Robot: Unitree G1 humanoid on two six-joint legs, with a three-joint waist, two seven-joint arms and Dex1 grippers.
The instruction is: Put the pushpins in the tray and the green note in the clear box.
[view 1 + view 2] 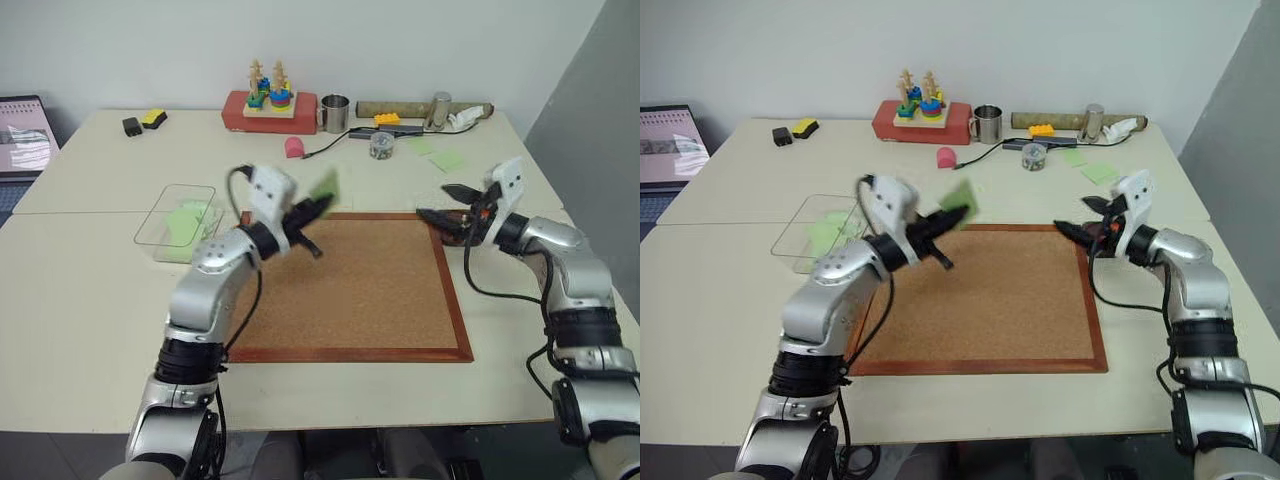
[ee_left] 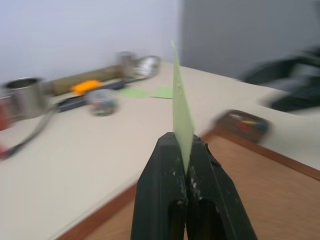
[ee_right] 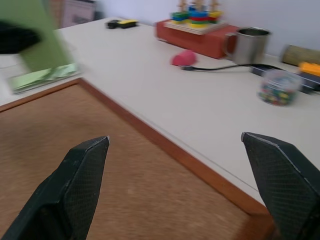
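Green note (image 2: 181, 107) pinched on edge in the left gripper (image 1: 318, 207) above the corkboard (image 1: 370, 290) — carry it level toward the clear box (image 1: 168, 231) beside it, right gripper (image 1: 452, 203) spread wide.

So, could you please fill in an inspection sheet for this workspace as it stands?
Surface: beige table bearing a wood-framed corkboard.
Job's things: green note pinched upright in the left hand, above the corkboard's far left corner; clear box left of the board, green paper already inside; tray with pushpins off the board's far right corner.
Clutter: toy stacker on a red base, metal mug, pink lump, small jar, loose green notes.
Hands: left shut on the note; right hand open, empty.
Cables: black cable near the mug.
Surroundings: white wall, laptop at far left.
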